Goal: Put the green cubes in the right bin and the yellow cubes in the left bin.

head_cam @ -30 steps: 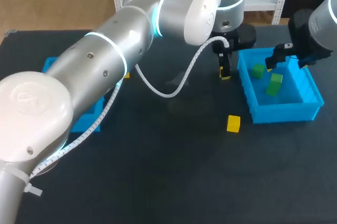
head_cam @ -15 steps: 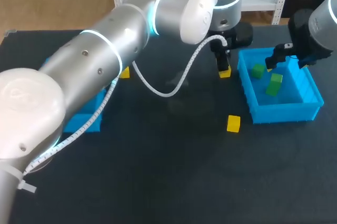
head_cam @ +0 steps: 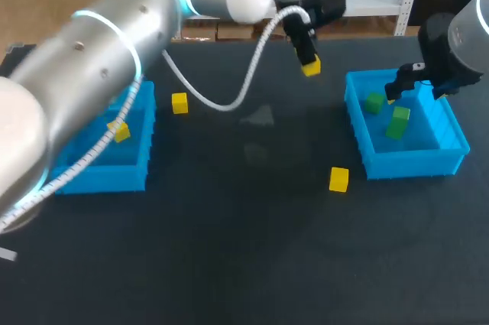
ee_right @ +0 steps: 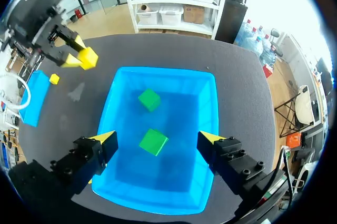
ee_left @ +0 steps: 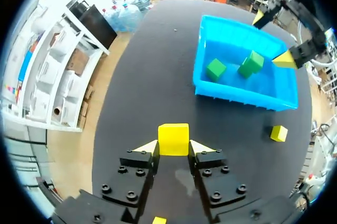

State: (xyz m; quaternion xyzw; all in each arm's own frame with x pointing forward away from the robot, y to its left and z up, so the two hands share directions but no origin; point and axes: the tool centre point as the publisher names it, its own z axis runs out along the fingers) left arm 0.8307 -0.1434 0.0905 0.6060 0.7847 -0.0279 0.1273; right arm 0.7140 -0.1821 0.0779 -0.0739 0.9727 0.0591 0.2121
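Head view | left pincer [head_cam: 308,62] clamped on yellow cube [head_cam: 311,69], above table [head_cam: 252,248] | left bin [head_cam: 103,178] well apart from pincer, toward its own arm's root

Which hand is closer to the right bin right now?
Right. The right hand hangs open directly above the right bin; the left hand, shut on a yellow cube, is raised off to the bin's side.

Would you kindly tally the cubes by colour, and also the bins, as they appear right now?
Yellow cubes: 4 (held yellow cube, yellow cube inside left bin, yellow cube beside left bin, yellow cube before right bin)
Green cubes: 3 (rear green cube, two stacked front green cubes, all inside right bin)
Blue bins: 2 (left bin, right bin)
Total: 9
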